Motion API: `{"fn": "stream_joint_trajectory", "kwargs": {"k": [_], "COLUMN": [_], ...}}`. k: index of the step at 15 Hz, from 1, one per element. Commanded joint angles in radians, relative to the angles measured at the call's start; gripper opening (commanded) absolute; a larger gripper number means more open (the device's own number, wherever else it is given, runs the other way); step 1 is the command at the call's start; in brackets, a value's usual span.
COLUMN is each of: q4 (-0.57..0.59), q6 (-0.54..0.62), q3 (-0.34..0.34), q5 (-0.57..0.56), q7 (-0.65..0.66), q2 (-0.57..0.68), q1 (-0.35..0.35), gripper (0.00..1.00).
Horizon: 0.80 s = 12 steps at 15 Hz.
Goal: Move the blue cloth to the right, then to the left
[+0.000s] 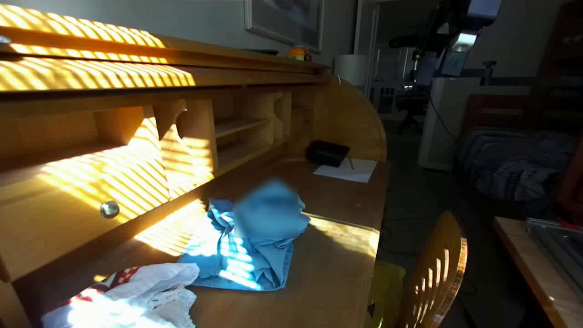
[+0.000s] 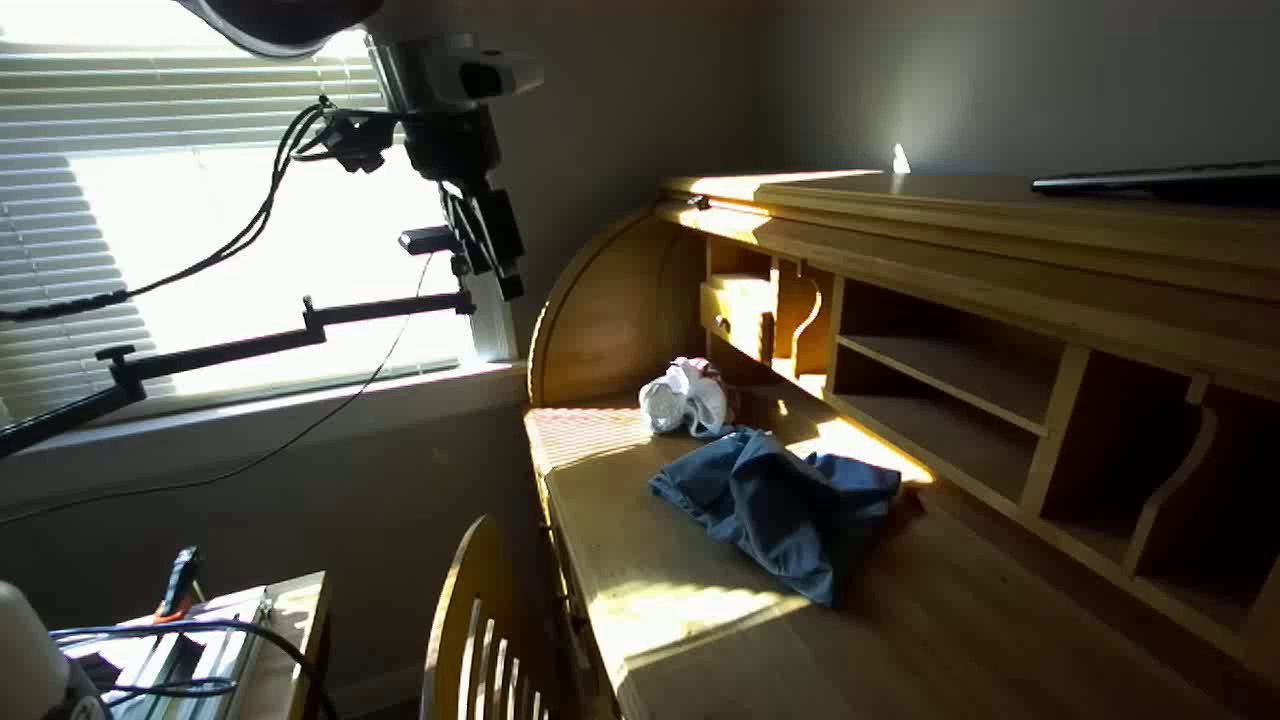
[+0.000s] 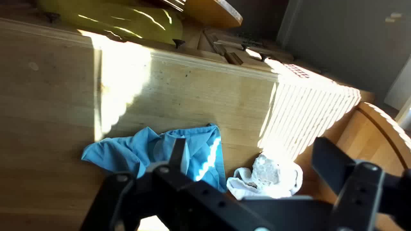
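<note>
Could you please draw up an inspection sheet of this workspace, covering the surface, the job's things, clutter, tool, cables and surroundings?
Surface: wooden desktop, with bright sun patches and shade.
Job's things: blue cloth, crumpled on the desktop, partly sunlit.
Clutter: white cloth with some red, close beside the blue cloth; paper and a dark box-like object farther along, in an exterior view.
Tool: open, holding nothing.
Cables: black cable bundle crossing in front of the window; bluish cable over the side table.
Surroundings: chair near the desktop's front edge; window with blinds behind the tool in an exterior view.
</note>
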Motion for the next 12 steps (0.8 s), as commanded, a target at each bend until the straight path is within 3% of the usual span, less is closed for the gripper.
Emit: {"fn": "stream_joint_trajectory", "kwargs": {"k": [1,7,12], "q4": [0.003,0.003,0.064], "q6": [-0.003,-0.003,0.086], "q3": [0.002,0.002,-0.026], "q5": [0.001,0.001,-0.062], "q7": [-0.001,-0.001,0.089], "q2": [0.0,0.0,0.152], "q1": [-0.003,-0.003,-0.123], "gripper": [1.0,1.0,1.0]}}
